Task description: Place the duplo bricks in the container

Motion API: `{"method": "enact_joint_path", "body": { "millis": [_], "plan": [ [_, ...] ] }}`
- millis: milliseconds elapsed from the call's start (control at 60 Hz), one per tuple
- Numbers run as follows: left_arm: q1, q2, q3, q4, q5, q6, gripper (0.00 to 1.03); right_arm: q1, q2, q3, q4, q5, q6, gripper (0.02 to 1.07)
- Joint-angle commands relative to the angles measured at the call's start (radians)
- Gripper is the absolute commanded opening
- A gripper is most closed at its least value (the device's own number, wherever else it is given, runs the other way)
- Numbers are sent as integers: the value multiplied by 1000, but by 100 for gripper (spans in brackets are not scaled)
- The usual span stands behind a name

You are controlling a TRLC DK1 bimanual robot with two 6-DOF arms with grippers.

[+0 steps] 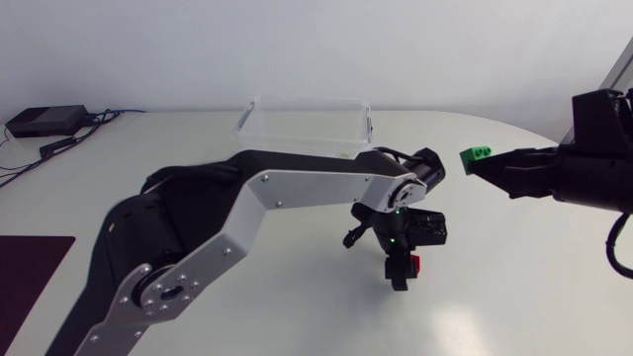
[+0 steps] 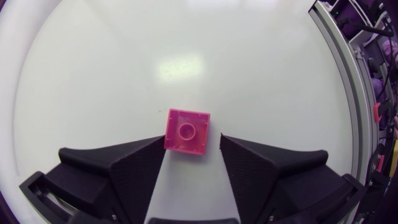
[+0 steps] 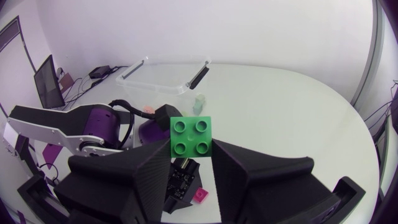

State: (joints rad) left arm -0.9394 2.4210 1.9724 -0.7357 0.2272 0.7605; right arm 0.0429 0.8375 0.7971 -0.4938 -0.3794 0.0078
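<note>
right gripper (image 1: 473, 164) is clamped on the green brick (image 1: 478, 154), held above the table (image 1: 514, 287) right of centre in the head view, not yet over the clear container (image 1: 302, 101) at top centre. left gripper (image 1: 399, 269) points down at lower centre, fingers apart. pink brick (image 2: 186, 131) lies flat on the table between them: one finger is at its corner, with a gap to the other.

Left gripper (image 2: 193, 138): bare table (image 2: 186, 56) ahead and on both sides, only the pink brick (image 2: 186, 131) between its spread fingers; right gripper (image 3: 191, 147), clamping the green brick (image 3: 191, 136): left arm (image 3: 59, 127) sits below and ahead, container (image 3: 158, 79) visible over it.
</note>
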Motion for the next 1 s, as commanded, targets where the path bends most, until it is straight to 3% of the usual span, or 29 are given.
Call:
{"method": "enact_joint_path", "body": {
  "millis": [0, 233, 467, 800, 983],
  "plan": [
    [-9, 33, 32, -16, -2, 22, 26, -3, -11, 14, -9, -10, 23, 25],
    [-9, 23, 20, -28, -2, 17, 21, -3, -15, 24, -19, -10, 23, 25],
    [30, -137, -158, 42, -3, 5, 20, 3, -8, 65, -26, -9, 49, 25],
    [188, -525, -449, 76, 44, -4, 20, 60, 75, 162, -15, 33, 80, 25],
    [372, -688, -489, 98, 126, -47, 20, 138, 161, 226, 12, 77, 96, 25]
  ]
}}
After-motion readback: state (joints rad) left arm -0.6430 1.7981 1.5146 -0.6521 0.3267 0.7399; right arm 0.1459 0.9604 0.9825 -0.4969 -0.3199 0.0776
